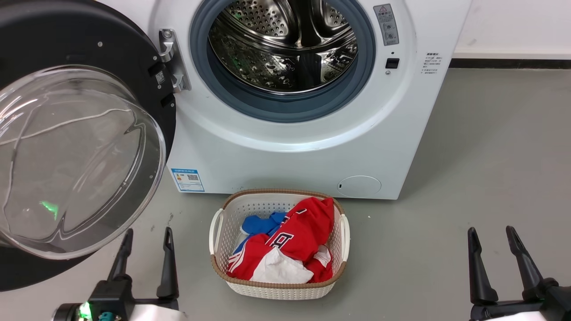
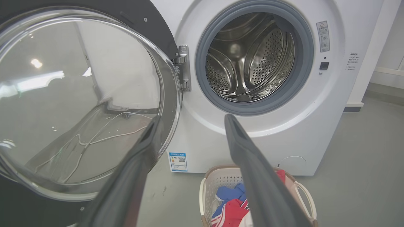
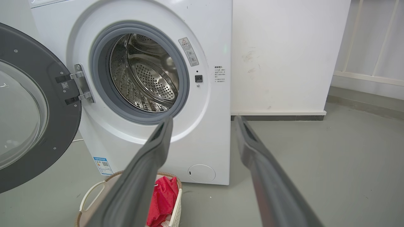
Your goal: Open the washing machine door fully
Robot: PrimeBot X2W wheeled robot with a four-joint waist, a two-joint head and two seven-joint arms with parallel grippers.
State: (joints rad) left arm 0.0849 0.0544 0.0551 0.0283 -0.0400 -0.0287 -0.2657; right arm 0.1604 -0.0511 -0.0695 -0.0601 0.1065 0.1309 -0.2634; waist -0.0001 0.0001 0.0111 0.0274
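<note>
The washing machine door (image 1: 76, 160) stands swung out on its hinge (image 1: 171, 62), at nine o'clock from the drum opening (image 1: 283, 49), with its glass bowl facing the robot. From the left pincer (image 1: 148, 232), spread wide and empty, the door lies at eleven o'clock, near and seemingly not touching. The right pincer (image 1: 490, 230), equally wide and empty, has the door well apart at ten o'clock. The left arm looks better placed to push it around the upright hinge line.
</note>
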